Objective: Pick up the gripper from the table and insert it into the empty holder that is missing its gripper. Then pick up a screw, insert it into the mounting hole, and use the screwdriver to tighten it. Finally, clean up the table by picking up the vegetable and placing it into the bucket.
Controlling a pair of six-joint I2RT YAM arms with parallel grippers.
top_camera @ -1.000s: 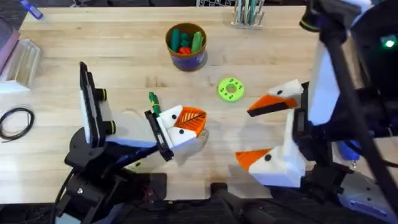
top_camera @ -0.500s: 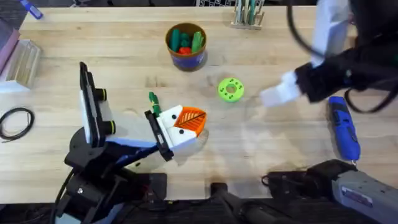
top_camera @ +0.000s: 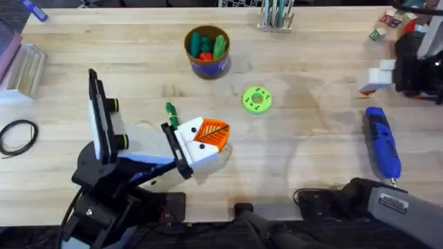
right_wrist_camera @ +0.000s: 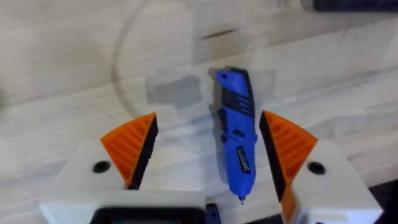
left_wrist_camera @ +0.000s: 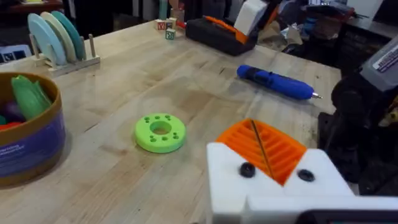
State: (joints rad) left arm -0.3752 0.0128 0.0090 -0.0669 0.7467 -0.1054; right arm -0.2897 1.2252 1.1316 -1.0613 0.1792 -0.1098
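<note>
My left gripper (top_camera: pixel 208 133) (left_wrist_camera: pixel 261 144) rests low on the table's front middle, shut, its two orange ribbed wedges pressed together in white holder blocks (left_wrist_camera: pixel 273 186). No loose gripper wedge or screw is in view. The dark green vegetable (top_camera: pixel 170 115) lies on the wood just left of it. The blue screwdriver (top_camera: pixel 383 143) (left_wrist_camera: pixel 274 82) (right_wrist_camera: pixel 238 143) lies at the right, tip toward the front edge. My right gripper (top_camera: pixel 374 79) (right_wrist_camera: pixel 208 121) hovers over it, open, orange pads either side. The bucket (top_camera: pixel 206 64) (left_wrist_camera: pixel 37 140) stands at the back middle, holding toy vegetables.
A bright green disc (top_camera: pixel 257 99) (left_wrist_camera: pixel 160 132) lies mid-table. A rack of toy plates (top_camera: pixel 275 14) stands at the back edge. A clear box (top_camera: pixel 24 66) and a black cable loop (top_camera: pixel 17 135) sit at the left, and small blocks (top_camera: pixel 387 19) at the far right.
My right arm swung from just right of the middle out to the far right, uncovering the screwdriver on the table. The left arm and vegetable have not moved.
</note>
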